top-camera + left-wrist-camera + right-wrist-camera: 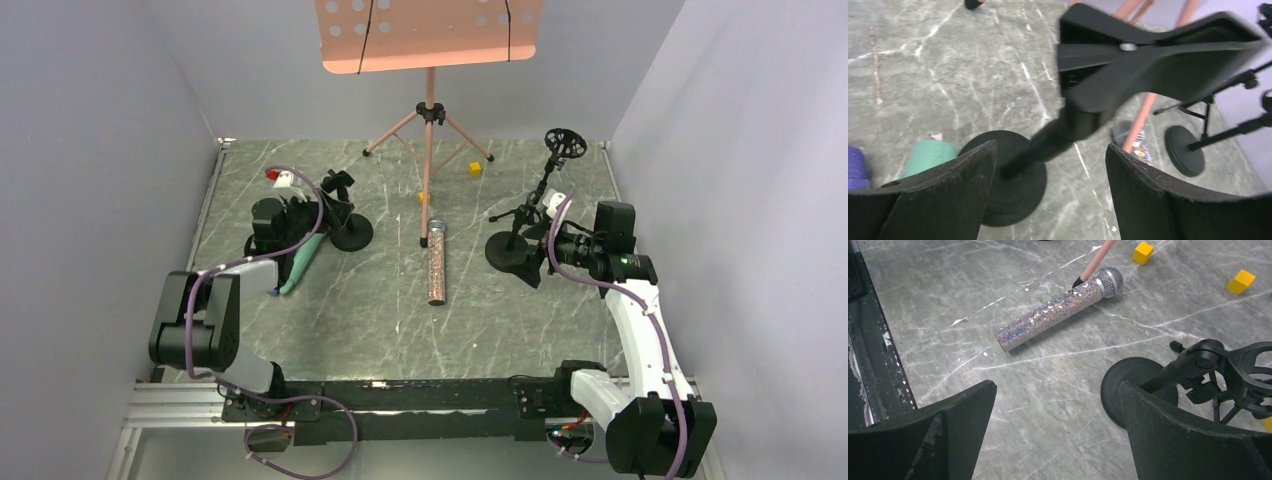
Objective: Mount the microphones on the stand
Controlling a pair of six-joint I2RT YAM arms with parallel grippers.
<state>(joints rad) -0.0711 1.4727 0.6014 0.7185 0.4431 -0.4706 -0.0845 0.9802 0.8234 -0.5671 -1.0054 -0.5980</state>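
Early step: left gripper (1050, 146) spread at black clamp-top stand (1088, 115), centre frame; right gripper (1057, 385) spread, empty. Next: grasp the black clamp-top stand.

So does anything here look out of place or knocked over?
Nothing looks broken or spilled. The glittery microphone lies flat mid-table, its head by a foot of the pink music stand. The mint-green microphone lies beside the left mic stand. Neither sits in a holder. Small yellow cubes sit loose near the back.
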